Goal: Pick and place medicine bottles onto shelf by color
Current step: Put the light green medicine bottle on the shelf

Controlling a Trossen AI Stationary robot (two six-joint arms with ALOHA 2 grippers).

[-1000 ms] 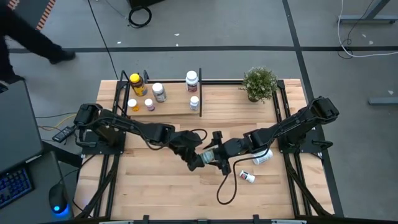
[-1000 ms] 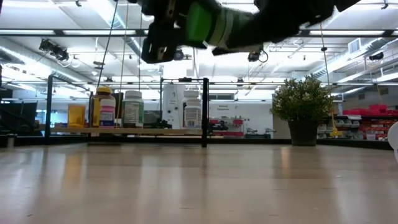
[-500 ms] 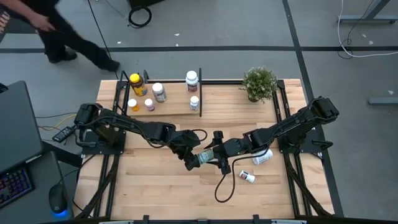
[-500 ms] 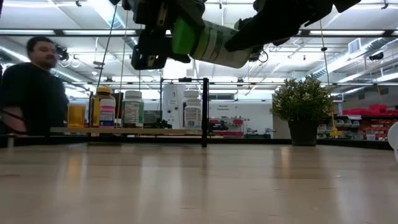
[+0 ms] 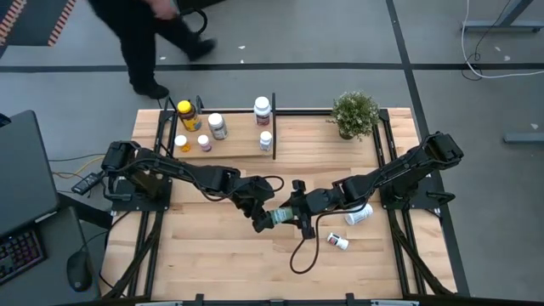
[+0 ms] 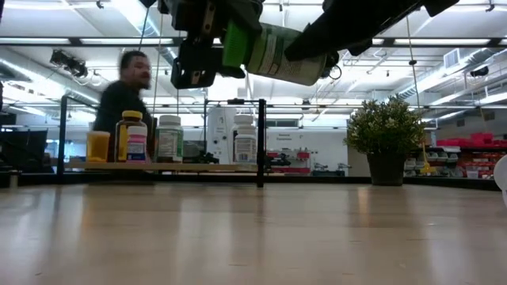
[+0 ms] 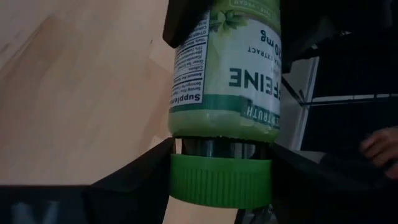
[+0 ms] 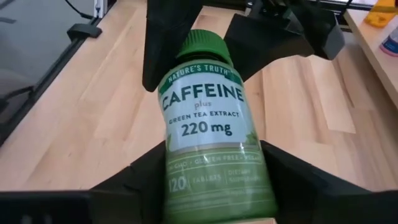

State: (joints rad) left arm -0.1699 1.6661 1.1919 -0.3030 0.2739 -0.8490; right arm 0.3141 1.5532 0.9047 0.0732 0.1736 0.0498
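Observation:
A green medicine bottle point(image 5: 280, 218) with a green cap hangs above the middle of the table, lying on its side, cap toward the table's left. My left gripper point(image 5: 262, 221) is part open around its cap end. My right gripper point(image 5: 299, 212) is shut on its body. The low view shows the bottle point(image 6: 277, 54) high above the tabletop. The shelf point(image 5: 225, 146) stands at the far left and carries several bottles, among them an amber yellow-capped one point(image 5: 186, 114). Two white bottles point(image 5: 359, 214) point(image 5: 338, 242) lie on their sides on the table at the right. My left gripper has the green cap point(image 7: 221, 182) between its two fingers point(image 7: 140, 180), one on each side. The fingers slant down from the table's left, along the bottle's length. The bottle is lifted clear. My right gripper pinches the bottle's labelled body near its base point(image 8: 217, 186) between its two fingers point(image 8: 134, 180). It slants down from the table's right, along the bottle. The bottle lies on its side, clear of the table.
A small potted plant point(image 5: 355, 113) stands at the far right of the table. The shelf's black posts point(image 5: 274, 127) rise at its right end. A person point(image 5: 144, 34) walks past beyond the far edge. Bare planks lie near the table's near edge point(image 5: 229, 263).
The green bottle has hardly moved, and the cap has stayed between my left gripper's fingers. The bottle has stayed lifted. A person has walked along behind the table's far edge.

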